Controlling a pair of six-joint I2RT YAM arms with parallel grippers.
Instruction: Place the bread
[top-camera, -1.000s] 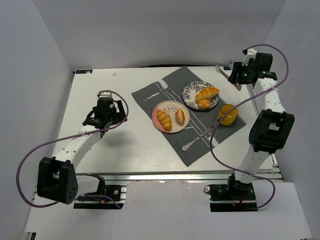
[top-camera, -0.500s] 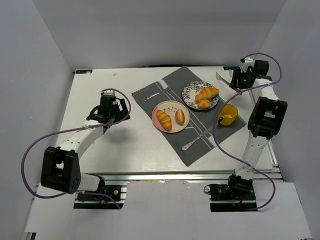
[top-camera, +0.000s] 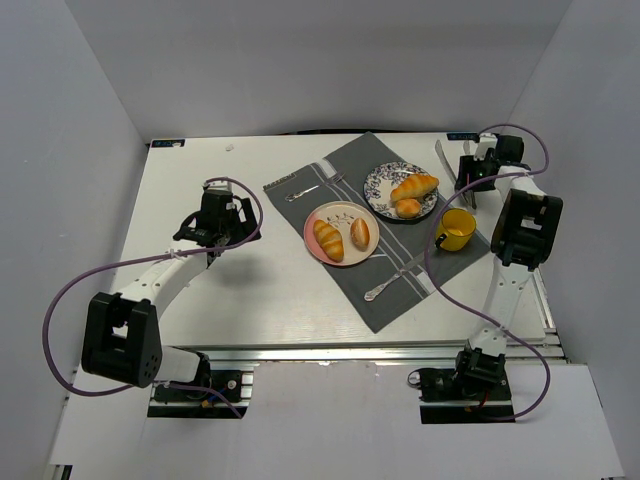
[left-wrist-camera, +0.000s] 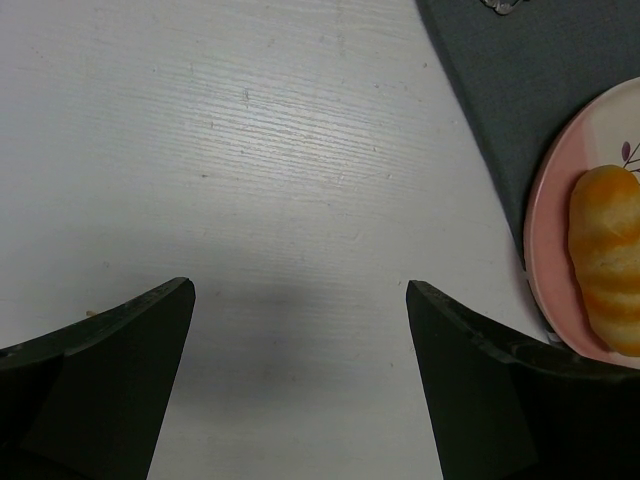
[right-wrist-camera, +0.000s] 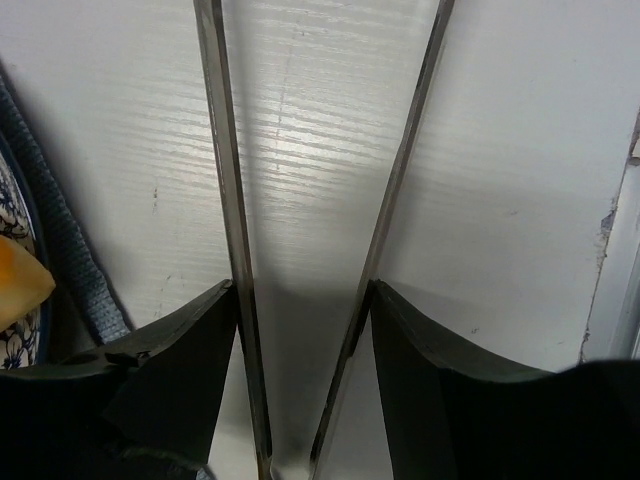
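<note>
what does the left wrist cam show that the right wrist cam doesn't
Only left wrist: the pink plate with a roll on it at the right edge, and the left hand wide open with nothing in it.
Only right wrist: tongs held in the right hand, plus the rim of the patterned plate with a bit of bread at the left edge.
Both: the white table and the grey mat.
</note>
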